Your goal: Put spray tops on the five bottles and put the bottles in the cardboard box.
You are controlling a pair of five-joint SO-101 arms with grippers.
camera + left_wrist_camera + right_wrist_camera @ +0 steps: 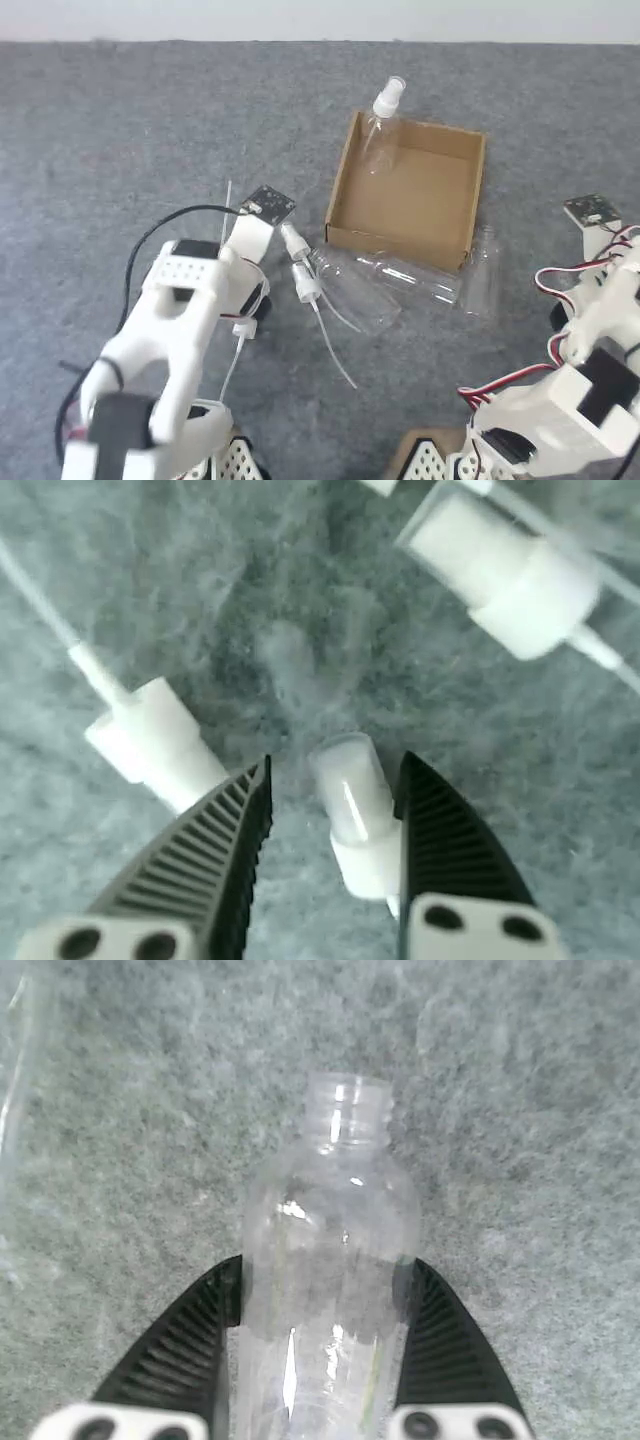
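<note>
The left gripper (pixel 337 763) hangs low over the grey carpeted table (pixel 120 150) with its fingers apart. A loose spray top (pixel 355 815) lies on the carpet between them, close beside one finger and clear of the other; a second spray top (pixel 150 742) lies just outside the other finger; a third spray top (pixel 505 575) lies farther off. The right gripper (pixel 326 1265) has its fingers closed against both sides of an uncapped bottle (pixel 330 1220), whose neck points away from the wrist. In the high view the cardboard box (pixel 395 243) sits mid-table; a capped bottle (pixel 382 135) leans in its far corner. A first lying bottle (pixel 355 290) and a second lying bottle (pixel 415 278) rest just in front of the near wall; a further bottle (pixel 482 285) is beside the near corner on the right arm's side.
</note>
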